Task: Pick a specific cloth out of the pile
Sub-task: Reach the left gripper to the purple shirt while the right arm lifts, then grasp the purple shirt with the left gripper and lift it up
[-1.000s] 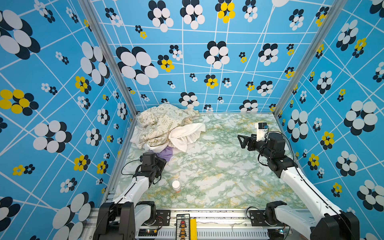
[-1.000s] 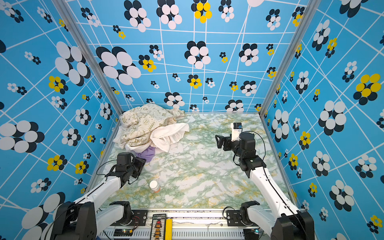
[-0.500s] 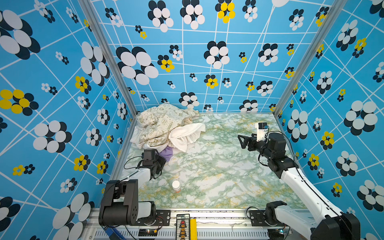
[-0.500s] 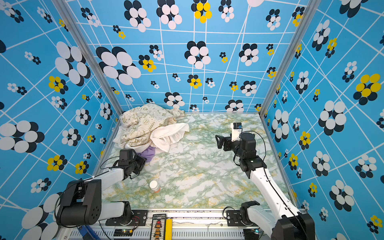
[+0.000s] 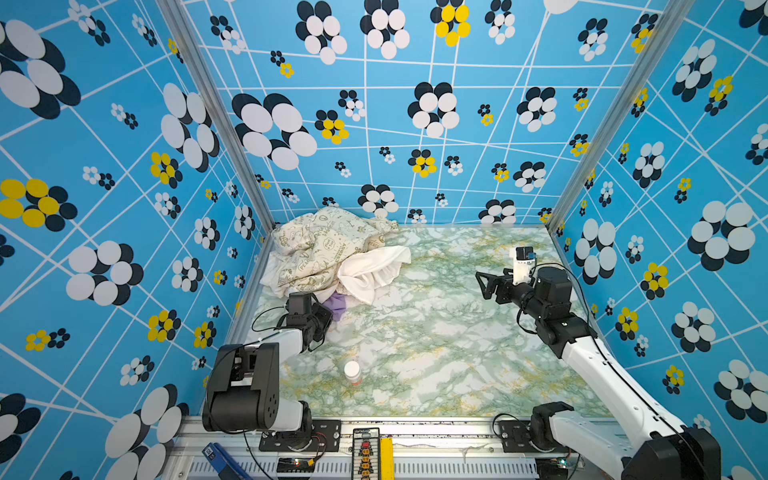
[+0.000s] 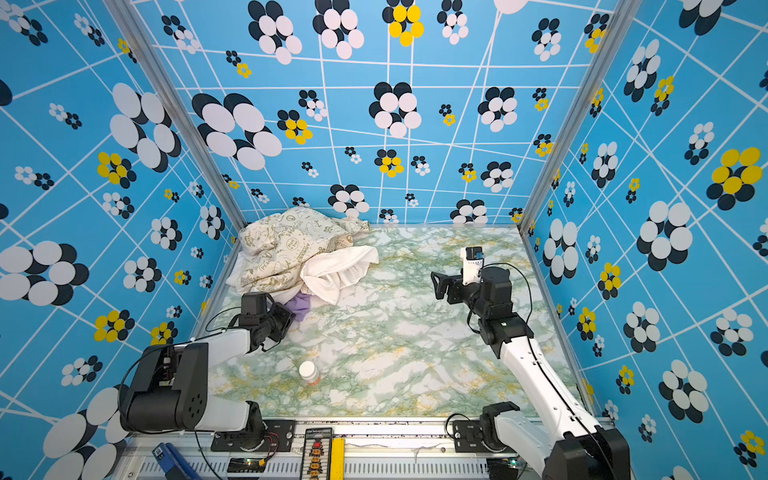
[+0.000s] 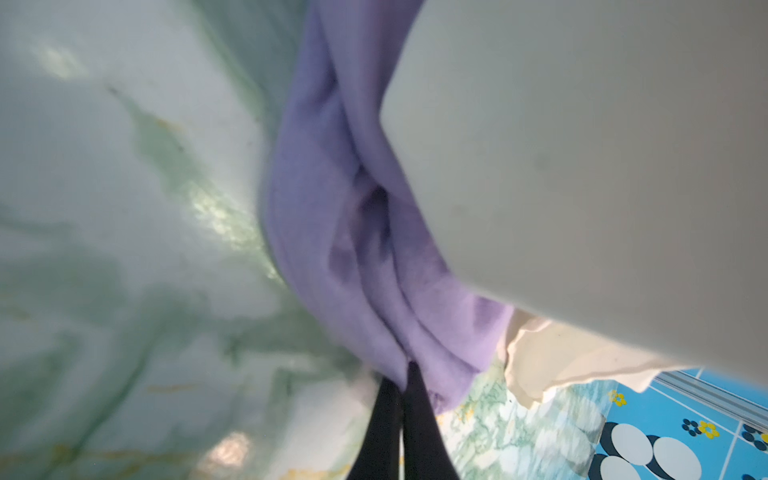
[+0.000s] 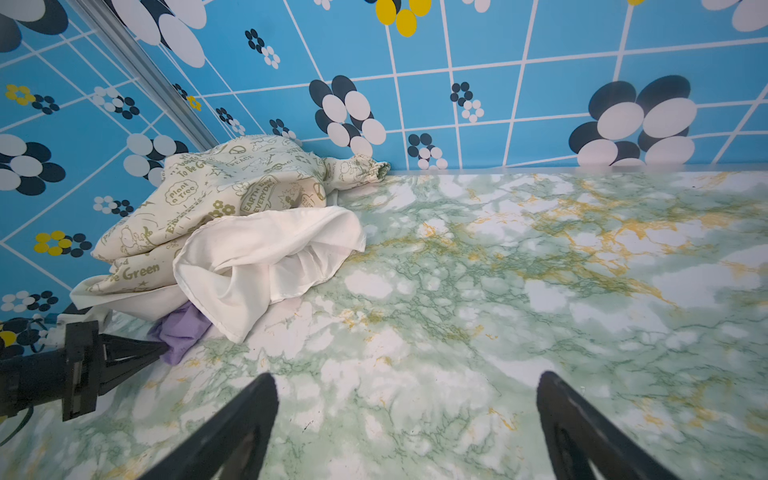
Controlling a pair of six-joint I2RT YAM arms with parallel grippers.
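Plain lavender-purple cloth [image 8: 183, 332] between black left jaws. Beyond those jaws, pile [image 5: 316, 249]: cream cloth [image 8: 232, 183] with olive-green doodle prints and lettering; plain white cloth [image 8: 257, 257]. Below black right jaws, bench [image 5: 436, 332]: green-and-white marble pattern, yellow veins. Around both jaws, walls [image 5: 124, 166]: bright blue, white grid lines, black-white and black-yellow flowers. To the near right of left jaws, bottle [image 5: 352, 371]: white cap, orange body.

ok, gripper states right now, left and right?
Left gripper: shut on the lavender cloth.
Right gripper: open, holding nothing.
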